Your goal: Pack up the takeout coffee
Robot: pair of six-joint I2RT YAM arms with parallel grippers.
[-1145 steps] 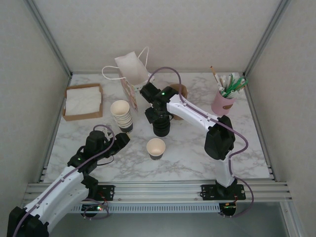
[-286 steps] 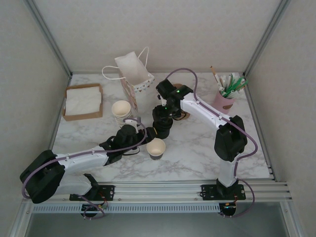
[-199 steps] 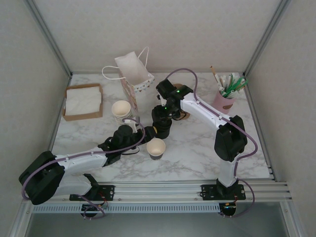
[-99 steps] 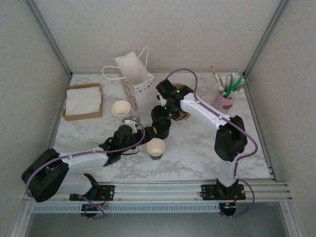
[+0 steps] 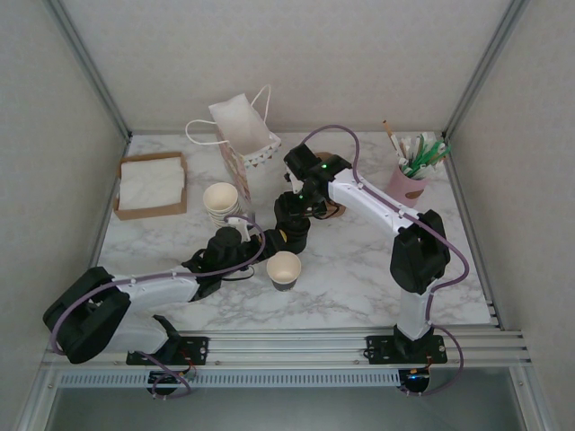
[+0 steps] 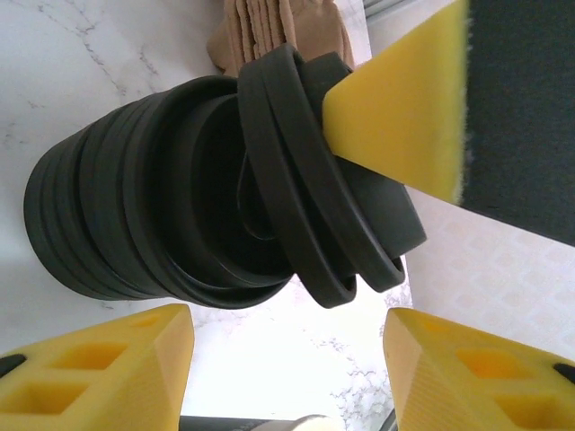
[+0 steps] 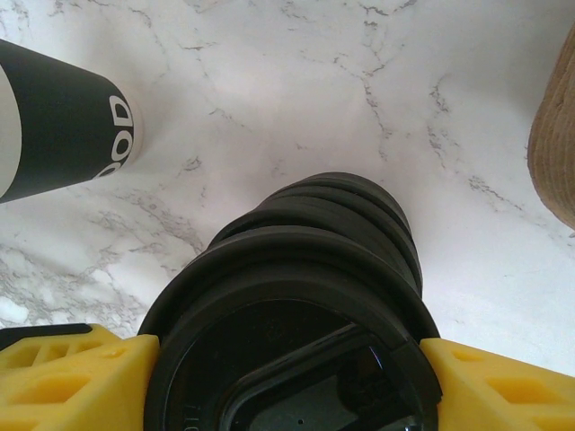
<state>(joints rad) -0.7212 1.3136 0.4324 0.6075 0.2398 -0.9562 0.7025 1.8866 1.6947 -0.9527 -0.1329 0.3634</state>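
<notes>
The right end effector (image 7: 287, 377) is clamping the top black lid (image 6: 289, 171) off the lid stack (image 6: 117, 206). The lidless paper cup (image 5: 284, 268) is standing just beyond it toward the near edge of the bench (image 5: 350, 274). The left end effector (image 6: 287, 377), fingers apart, is sitting nearer.

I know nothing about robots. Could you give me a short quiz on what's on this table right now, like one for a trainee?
1. True or false: the small paper cup, cream above and dark below, standing near the front of the marble table, already has a lid on it.
2. What is the right gripper clasping? A) a white paper bag B) the top round black plastic lid of a stack C) a straw
3. Fill in: the left gripper, facing the stack of black lids, has its jaws ____.
Key: 1 false; 2 B; 3 open.
</notes>
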